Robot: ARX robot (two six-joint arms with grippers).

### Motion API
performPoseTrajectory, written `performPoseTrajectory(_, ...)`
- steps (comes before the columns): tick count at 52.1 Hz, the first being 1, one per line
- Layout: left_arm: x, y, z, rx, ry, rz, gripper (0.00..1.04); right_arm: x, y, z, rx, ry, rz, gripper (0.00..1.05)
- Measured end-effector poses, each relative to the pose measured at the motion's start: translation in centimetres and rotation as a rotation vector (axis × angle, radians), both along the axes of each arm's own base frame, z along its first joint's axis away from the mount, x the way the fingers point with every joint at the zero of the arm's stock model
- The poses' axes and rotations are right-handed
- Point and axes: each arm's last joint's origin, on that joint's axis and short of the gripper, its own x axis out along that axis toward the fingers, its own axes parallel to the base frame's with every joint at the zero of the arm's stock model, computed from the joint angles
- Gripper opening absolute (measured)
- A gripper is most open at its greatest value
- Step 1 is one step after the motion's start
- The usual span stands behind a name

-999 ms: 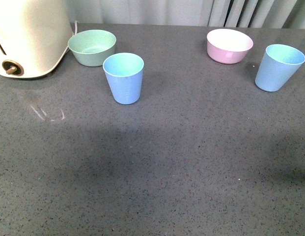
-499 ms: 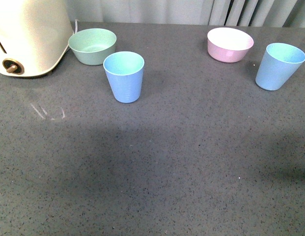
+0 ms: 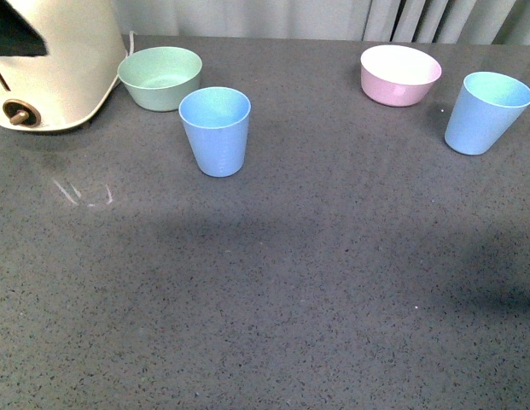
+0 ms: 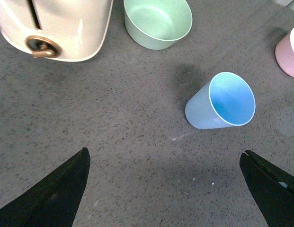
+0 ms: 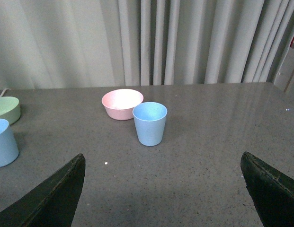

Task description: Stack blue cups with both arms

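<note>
Two light blue cups stand upright on the grey table. One blue cup (image 3: 215, 131) is left of centre, in front of the mint-green bowl. The other blue cup (image 3: 487, 112) is at the far right, beside the pink bowl. Only part of my left arm shows in the front view. My left gripper (image 4: 165, 156) is open and empty above the table, with the left cup (image 4: 221, 101) ahead of its jaws. My right gripper (image 5: 163, 163) is open and empty, over the table, with the right cup (image 5: 149, 123) ahead of it; the left cup (image 5: 4, 142) shows at that view's edge.
A mint-green bowl (image 3: 160, 78) and a cream appliance (image 3: 51, 60) stand at the back left. A pink bowl (image 3: 399, 74) stands at the back right. A grey curtain hangs behind the table. Pale reflections show on the tabletop at the left.
The front view has shifted slightly, so the objects sit a little higher in the frame. A dark shape now shows at the top left corner. The cups have not moved on the table.
</note>
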Motion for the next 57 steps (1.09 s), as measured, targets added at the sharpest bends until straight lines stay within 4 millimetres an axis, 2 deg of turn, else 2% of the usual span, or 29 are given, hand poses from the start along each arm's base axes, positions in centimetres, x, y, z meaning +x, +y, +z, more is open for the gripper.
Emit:
performPoseTrajectory(7, 3.6, -2.2, -0.6, 0.006, 0.031, -0.022, 0.96, 0.0, 0.0, 0.0, 0.0, 0.0, 0.0, 0.96)
performPoseTrajectory(17, 6.4, -4.7, -1.5, 0.01, 0.056, -0.046, 0.96, 0.0, 0.0, 0.0, 0.0, 0.0, 0.0, 0.96)
performPoseTrajectory(32, 9.1, -7.9, -4.1, 0.038, 0.121, -0.066, 0.96, 0.0, 0.0, 0.0, 0.0, 0.0, 0.0, 0.96)
performPoseTrajectory(57, 11.6, -8.9, -6.2, 0.07, 0.174, -0.013, 0.96, 0.0, 0.0, 0.0, 0.0, 0.0, 0.0, 0.96)
